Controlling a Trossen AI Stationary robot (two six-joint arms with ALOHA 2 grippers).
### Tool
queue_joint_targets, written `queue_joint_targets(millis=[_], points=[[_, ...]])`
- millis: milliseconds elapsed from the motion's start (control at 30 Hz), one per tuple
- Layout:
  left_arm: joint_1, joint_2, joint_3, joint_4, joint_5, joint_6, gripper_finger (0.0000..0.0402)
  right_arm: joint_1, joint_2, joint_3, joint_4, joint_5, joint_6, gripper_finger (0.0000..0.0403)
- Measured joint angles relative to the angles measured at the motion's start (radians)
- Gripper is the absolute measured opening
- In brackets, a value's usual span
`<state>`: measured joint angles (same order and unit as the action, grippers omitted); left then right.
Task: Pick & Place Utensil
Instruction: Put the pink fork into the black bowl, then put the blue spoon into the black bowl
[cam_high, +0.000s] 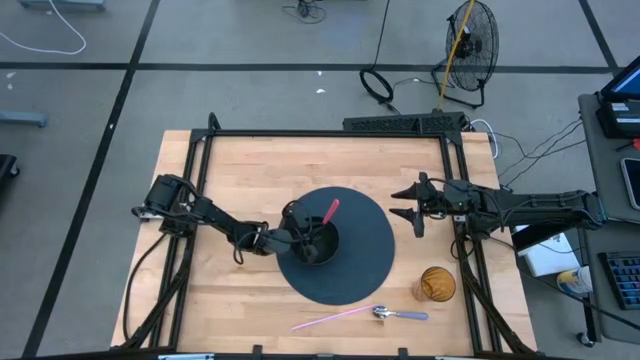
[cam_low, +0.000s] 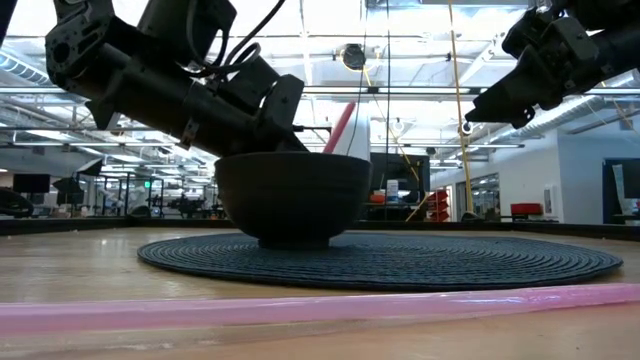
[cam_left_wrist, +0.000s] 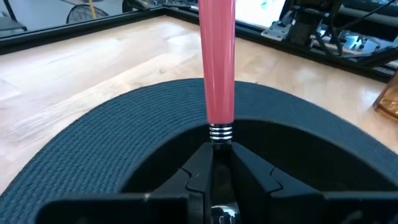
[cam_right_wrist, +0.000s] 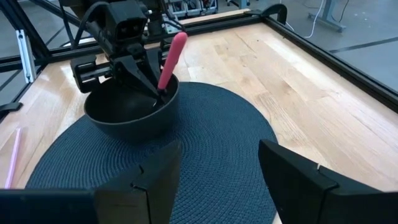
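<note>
The left gripper (cam_high: 310, 240) reaches into the black bowl (cam_high: 318, 243) on the left half of the round dark mat (cam_high: 365, 255), its fingers (cam_left_wrist: 249, 177) pinching the metal neck of a pink-handled utensil (cam_high: 330, 212) that leans up out of the bowl. The right gripper (cam_high: 412, 205) hovers at the mat's right edge, fingers (cam_right_wrist: 301, 177) spread. A second utensil (cam_high: 400, 314) and a pink straw (cam_high: 330, 319) lie near the table's front edge, beside an amber cup (cam_high: 437, 283).

Grey floor (cam_high: 250, 60), standing fan (cam_high: 472, 40)
</note>
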<state>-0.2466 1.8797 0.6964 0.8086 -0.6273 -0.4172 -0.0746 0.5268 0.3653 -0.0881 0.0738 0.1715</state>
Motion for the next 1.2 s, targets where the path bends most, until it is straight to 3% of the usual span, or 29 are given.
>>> queue_joint_targets(millis=[200,700,1200], points=[[0.000,0.000,0.000,0.002,0.024,0.014,0.0054,0.000,0.000,0.000,0.001,0.000,0.000,0.0210],[0.000,0.000,0.000,0.004,0.043,0.011,0.0120,0.000,0.000,0.000,0.001,0.000,0.000,0.0210],[0.000,0.000,0.000,0.074,0.042,0.089,0.0122,0.000,0.000,0.000,0.001,0.000,0.000,0.0210]])
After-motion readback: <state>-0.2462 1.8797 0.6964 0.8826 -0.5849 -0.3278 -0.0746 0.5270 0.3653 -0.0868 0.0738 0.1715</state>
